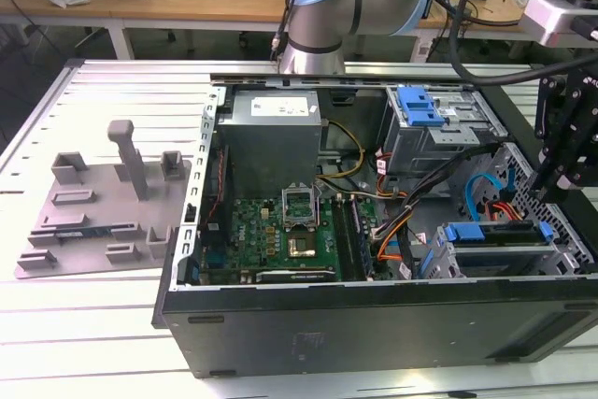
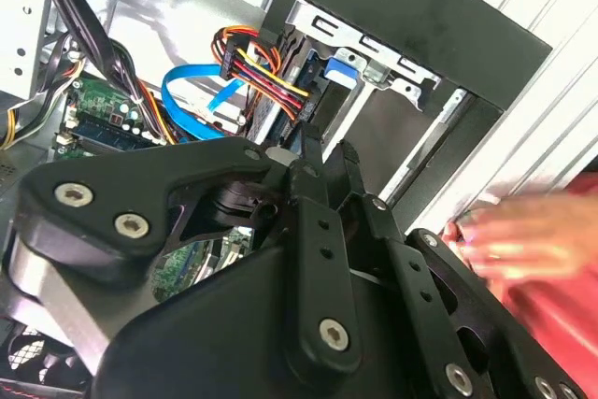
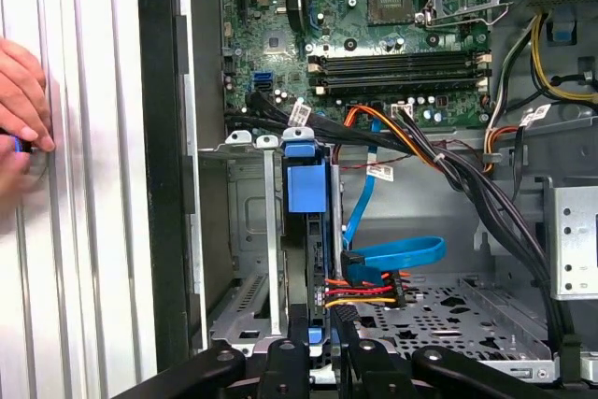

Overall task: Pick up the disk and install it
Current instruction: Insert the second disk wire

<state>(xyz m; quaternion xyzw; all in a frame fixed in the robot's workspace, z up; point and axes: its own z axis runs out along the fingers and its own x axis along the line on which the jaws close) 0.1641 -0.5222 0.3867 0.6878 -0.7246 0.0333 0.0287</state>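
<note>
Disk (image 3: 306, 231) stands edge-on in the drive cage (image 3: 245, 231) at lower centre of the first wrist view, blue carrier tab uppermost, orange-red cable plugged beside it. Gripper (image 3: 318, 338) sits at the disk's near edge; whether the jaws clamp it cannot be told. Judged: insertion largely complete. A person's hand (image 3: 21, 91) rests at far left, outside the computer case (image 1: 374, 324).

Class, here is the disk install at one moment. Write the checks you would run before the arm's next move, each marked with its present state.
1. Disk standing on edge in the drive cage: ok.
2. End effector in line with the disk: ok.
3. Disk fully seated: cannot tell.
4. Blue cable clear of the disk: cannot tell.
5. Person's hand away from the work: not ok, it is on the table beside the case.
</note>
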